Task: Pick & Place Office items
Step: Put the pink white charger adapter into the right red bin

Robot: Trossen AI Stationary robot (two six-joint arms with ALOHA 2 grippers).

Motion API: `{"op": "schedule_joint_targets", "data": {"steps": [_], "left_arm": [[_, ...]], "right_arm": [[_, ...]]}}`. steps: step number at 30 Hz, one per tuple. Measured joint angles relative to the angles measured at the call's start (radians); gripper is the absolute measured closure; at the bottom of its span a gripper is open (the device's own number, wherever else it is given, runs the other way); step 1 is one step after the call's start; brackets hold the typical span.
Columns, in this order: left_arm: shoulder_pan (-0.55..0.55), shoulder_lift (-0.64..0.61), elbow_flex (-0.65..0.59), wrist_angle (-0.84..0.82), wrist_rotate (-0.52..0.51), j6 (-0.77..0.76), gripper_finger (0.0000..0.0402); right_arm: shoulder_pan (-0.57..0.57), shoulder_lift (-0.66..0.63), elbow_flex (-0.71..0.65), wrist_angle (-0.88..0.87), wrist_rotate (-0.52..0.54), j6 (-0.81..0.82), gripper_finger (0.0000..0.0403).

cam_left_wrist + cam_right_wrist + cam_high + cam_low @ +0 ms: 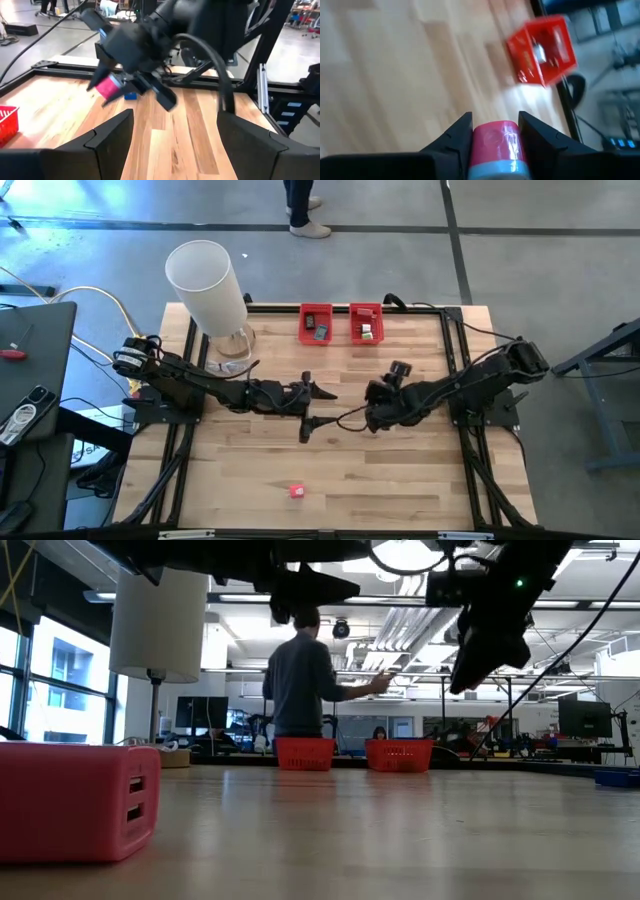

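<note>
**Pink piece pinched in the right gripper above the table's middle**

Pink and blue, a small rounded piece (497, 145) sits squeezed between the two dark fingers of the right gripper (496, 131), which are closed onto its sides. From the left arm's camera the same piece (107, 87) shows as a pink stub with a bit of blue beside it, carried in the air over the wooden table (400, 470), near its middle. The right gripper (375, 418) reaches in from the right side.

The left gripper (310, 405) faces it from the left, fingers spread apart with nothing between them; one fingertip (322, 391) lies nearer the bins, the other lies nearer the front edge.

Another office item, a small red block (297, 491), lies alone on the boards near the front edge, well apart from both arms; from table height it looms large with two slots in its end (75, 802).

At the far edge two red bins stand side by side, the left bin (316, 323) and the right bin (365, 322), each with small pieces inside. A tall white cylinder (207, 285) stands at the far left corner. A person (305, 675) stands beyond the table, back turned.
</note>
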Motion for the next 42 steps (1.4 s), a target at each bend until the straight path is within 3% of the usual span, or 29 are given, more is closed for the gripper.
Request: {"op": "schedule_joint_targets", "data": {"steps": [9, 17, 28, 42], "left_arm": [[0.015, 0.000, 0.000, -0.071, 0.005, 0.000, 0.0121], [0.021, 0.000, 0.000, -0.125, 0.002, 0.000, 0.0121], [0.026, 0.000, 0.000, -0.143, 0.000, 0.086, 0.0121], [0.064, 0.000, 0.000, -0.187, 0.000, 0.046, 0.0121]], "right_arm": [[-0.127, 0.000, 0.000, -0.127, -0.015, 0.061, 0.0280], [-0.261, 0.000, 0.000, -0.077, -0.115, -0.110, 0.0281], [-0.479, -0.007, 0.015, 0.230, -0.333, -0.487, 0.0281], [-0.773, 0.005, 0.140, 0.366, -0.661, -0.531, 0.0275]]}}
